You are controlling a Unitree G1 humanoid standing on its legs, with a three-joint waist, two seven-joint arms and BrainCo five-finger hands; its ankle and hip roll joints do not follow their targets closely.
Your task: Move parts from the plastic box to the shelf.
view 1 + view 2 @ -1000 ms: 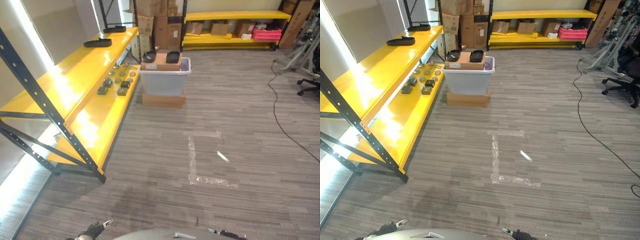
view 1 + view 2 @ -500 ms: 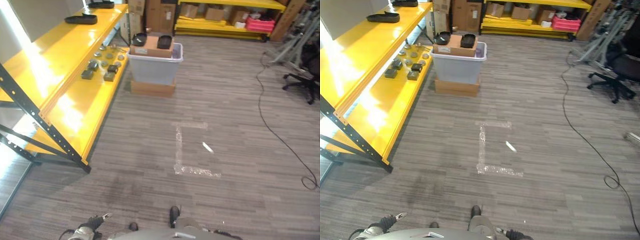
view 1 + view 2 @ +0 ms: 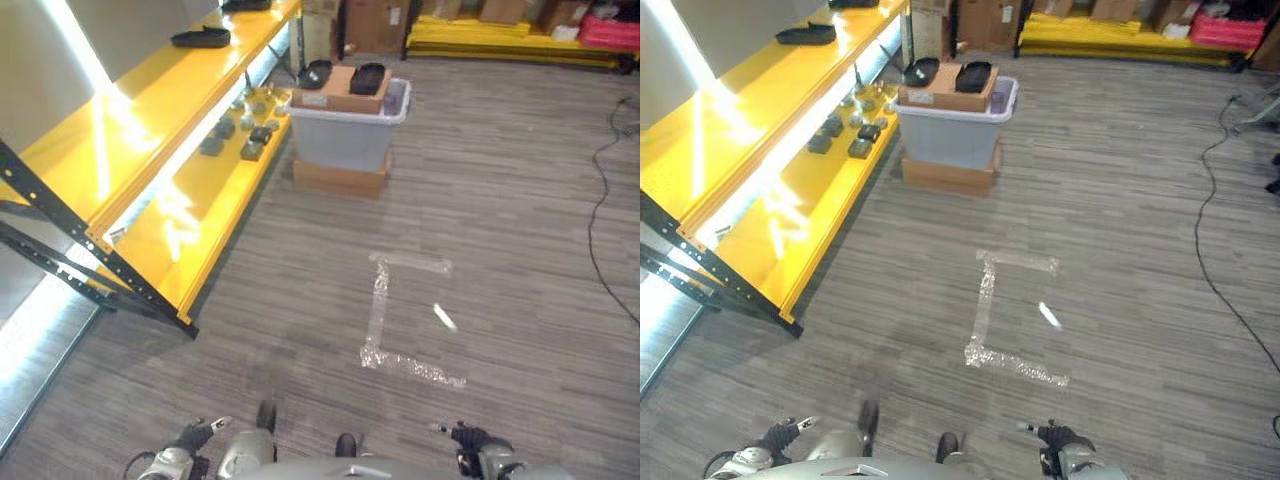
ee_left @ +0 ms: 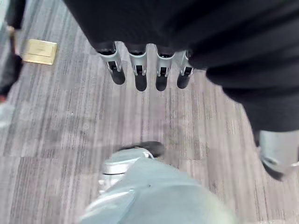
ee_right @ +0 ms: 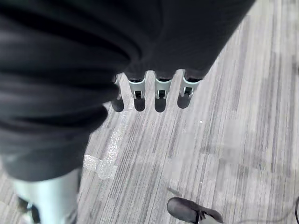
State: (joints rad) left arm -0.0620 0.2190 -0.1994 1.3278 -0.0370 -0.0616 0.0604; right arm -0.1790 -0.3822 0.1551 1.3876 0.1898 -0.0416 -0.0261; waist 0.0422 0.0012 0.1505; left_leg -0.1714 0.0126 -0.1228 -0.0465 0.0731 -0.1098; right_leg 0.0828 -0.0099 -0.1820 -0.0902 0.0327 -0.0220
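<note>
My left hand point(image 3: 190, 440) at 7 o'clock and right hand point(image 3: 470, 440) at 5 o'clock hang relaxed and empty above the carpet. At 12 o'clock the plastic box point(image 3: 345, 140) carries two dark parts point(image 3: 340, 75) on cardboard; at 11 o'clock is the yellow shelf point(image 3: 150, 130).

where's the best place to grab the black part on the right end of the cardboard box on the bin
Probably from above, pinching across the narrow width of the black part: it lies flat on the cardboard box, so its top and long edges are free. Finer shape is too small to tell.
</note>
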